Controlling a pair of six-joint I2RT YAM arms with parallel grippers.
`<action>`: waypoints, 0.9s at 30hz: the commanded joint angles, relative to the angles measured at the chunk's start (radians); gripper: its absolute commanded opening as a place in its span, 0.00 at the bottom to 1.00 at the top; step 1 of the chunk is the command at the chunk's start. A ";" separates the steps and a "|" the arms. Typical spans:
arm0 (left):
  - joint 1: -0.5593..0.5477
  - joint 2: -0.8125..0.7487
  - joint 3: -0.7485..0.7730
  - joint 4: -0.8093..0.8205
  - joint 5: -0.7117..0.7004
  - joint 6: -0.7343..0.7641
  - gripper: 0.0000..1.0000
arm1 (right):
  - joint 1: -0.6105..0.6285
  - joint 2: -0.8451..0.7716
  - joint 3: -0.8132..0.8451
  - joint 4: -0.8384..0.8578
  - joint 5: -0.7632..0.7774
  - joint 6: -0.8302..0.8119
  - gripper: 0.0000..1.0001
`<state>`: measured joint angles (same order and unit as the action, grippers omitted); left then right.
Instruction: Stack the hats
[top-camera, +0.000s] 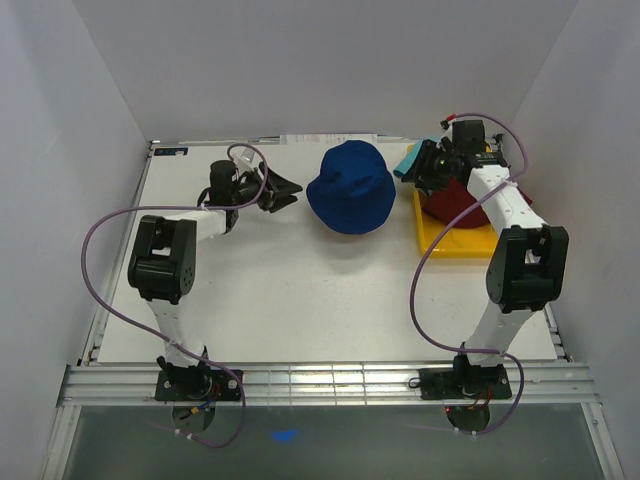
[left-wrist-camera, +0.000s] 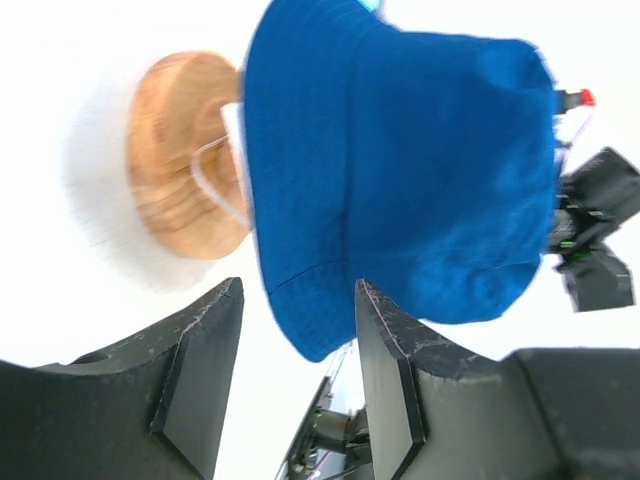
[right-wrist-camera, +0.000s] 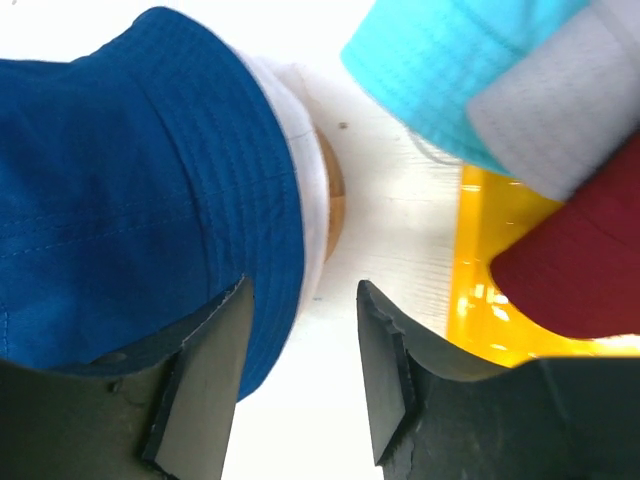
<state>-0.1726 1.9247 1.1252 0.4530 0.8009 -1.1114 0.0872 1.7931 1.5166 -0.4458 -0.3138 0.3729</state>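
Observation:
A royal blue hat (top-camera: 350, 187) sits on the wooden stand (left-wrist-camera: 185, 160) at the back middle of the table; it also shows in the left wrist view (left-wrist-camera: 400, 170) and the right wrist view (right-wrist-camera: 130, 190). The dark red hat (top-camera: 462, 206) lies in the yellow tray (top-camera: 455, 245). The teal hat (right-wrist-camera: 450, 70) and light grey hat (right-wrist-camera: 565, 105) lie at the tray's far edge. My left gripper (top-camera: 283, 190) is open and empty, left of the blue hat. My right gripper (top-camera: 428, 172) is open and empty, above the tray's far left corner.
White walls close in the table on the left, back and right. Purple cables loop from both arms. The yellow tray (right-wrist-camera: 480, 280) lies right of the stand.

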 joint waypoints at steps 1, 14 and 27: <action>0.004 -0.088 -0.031 -0.112 -0.019 0.091 0.59 | -0.032 -0.047 0.094 -0.111 0.083 -0.057 0.53; 0.002 -0.343 -0.077 -0.232 -0.016 0.182 0.59 | -0.158 0.095 0.214 -0.238 0.246 -0.023 0.61; 0.001 -0.507 -0.074 -0.358 0.012 0.222 0.59 | -0.158 0.327 0.347 -0.208 0.277 0.020 0.48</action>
<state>-0.1715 1.4780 1.0542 0.1307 0.7971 -0.9058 -0.0708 2.1426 1.8324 -0.6739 -0.0685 0.3817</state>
